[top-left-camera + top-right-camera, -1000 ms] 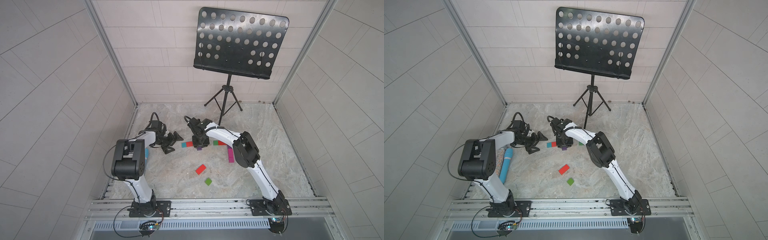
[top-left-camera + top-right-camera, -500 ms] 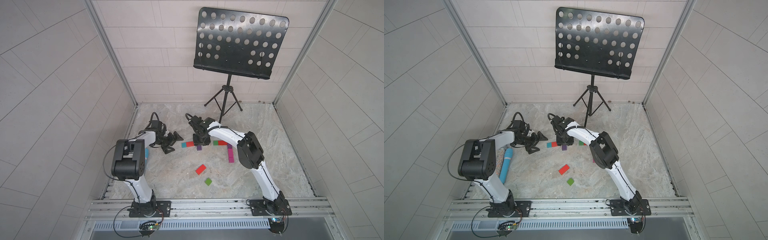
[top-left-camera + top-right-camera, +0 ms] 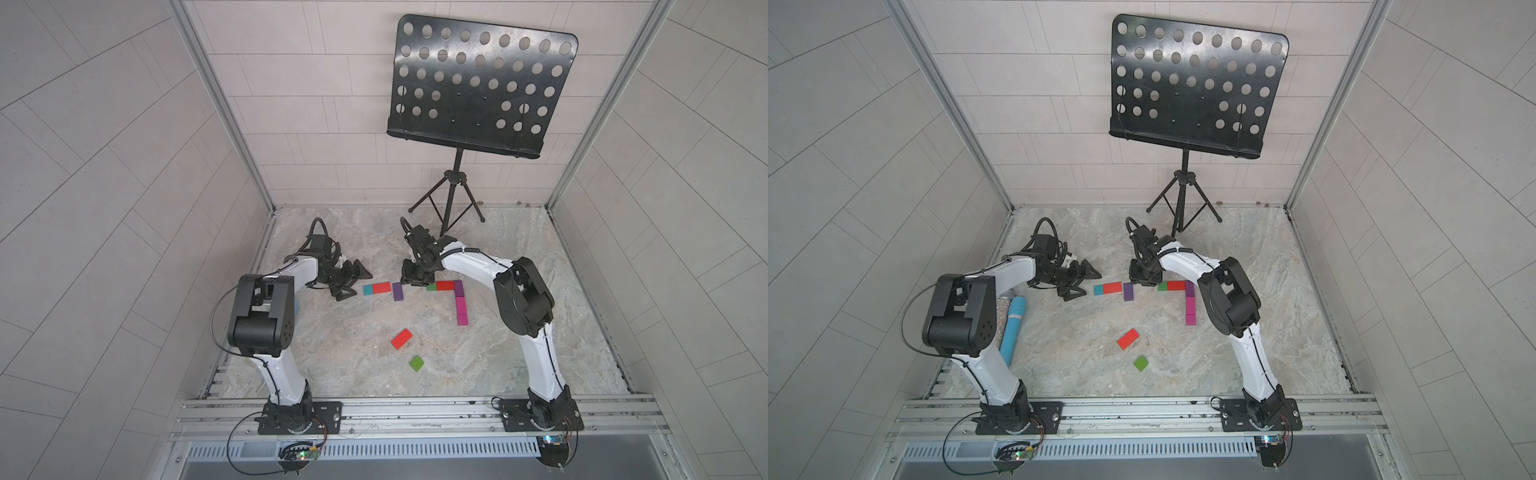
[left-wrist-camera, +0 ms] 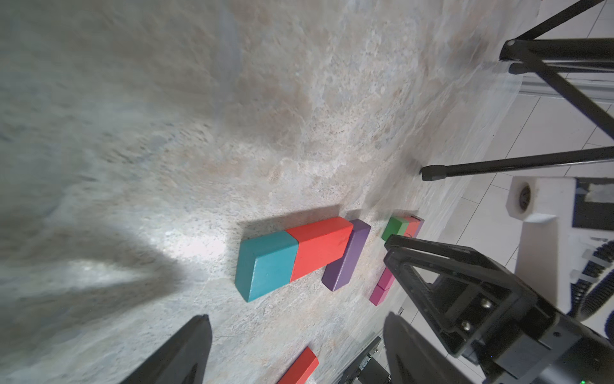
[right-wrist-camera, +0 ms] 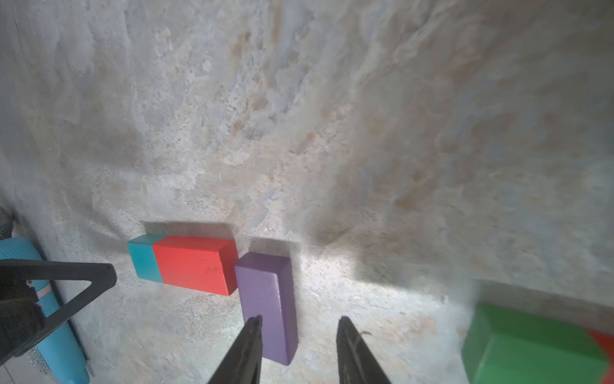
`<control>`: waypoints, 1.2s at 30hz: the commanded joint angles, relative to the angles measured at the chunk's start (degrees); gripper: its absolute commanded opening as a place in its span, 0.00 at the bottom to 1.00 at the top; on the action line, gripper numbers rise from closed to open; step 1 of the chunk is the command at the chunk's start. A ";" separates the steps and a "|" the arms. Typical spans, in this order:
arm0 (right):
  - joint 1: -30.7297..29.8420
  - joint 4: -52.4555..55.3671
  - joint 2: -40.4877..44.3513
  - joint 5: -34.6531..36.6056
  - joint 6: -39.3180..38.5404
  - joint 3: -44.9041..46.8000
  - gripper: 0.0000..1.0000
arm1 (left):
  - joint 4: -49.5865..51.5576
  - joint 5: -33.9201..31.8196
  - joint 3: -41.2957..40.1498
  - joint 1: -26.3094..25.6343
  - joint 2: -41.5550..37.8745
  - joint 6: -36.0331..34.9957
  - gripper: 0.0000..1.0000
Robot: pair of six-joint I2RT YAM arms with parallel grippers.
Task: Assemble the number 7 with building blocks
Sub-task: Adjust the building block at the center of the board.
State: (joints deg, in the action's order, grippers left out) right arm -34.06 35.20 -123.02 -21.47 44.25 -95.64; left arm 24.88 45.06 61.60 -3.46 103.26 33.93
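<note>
Here the purple block (image 5: 262,286) lies partly beneath the right pincer (image 5: 300,318), whose jaws stand narrowly spread.

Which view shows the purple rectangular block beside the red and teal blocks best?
The right wrist view: the purple rectangular block lies close and large, top and side faces clear. The left wrist view hides part of it behind the red rectangular block. In both top views it is only a small bar.

The building blocks (image 4: 319,252) look matte, perhaps painted wood; the tabletop (image 4: 166,133) rough, stone-like.
</note>
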 commanded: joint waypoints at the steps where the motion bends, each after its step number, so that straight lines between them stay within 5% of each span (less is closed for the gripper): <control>1: 0.03 -5.17 0.85 -3.49 0.92 1.19 0.41 | 1.27 0.21 1.79 -0.96 1.27 -1.08 0.86; 15: 0.23 -11.87 1.12 -6.29 5.54 7.34 0.39 | 1.29 -0.49 3.37 -2.51 2.88 -0.97 0.74; 36: -0.82 -13.24 0.33 -5.33 7.56 7.07 0.34 | 0.96 -0.82 4.48 -2.78 3.67 -0.63 0.72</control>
State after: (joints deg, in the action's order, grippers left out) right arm -34.50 22.06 -123.02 -27.97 50.98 -88.47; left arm 25.54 44.62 65.14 -6.02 106.32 33.65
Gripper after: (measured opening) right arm 0.345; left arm 0.720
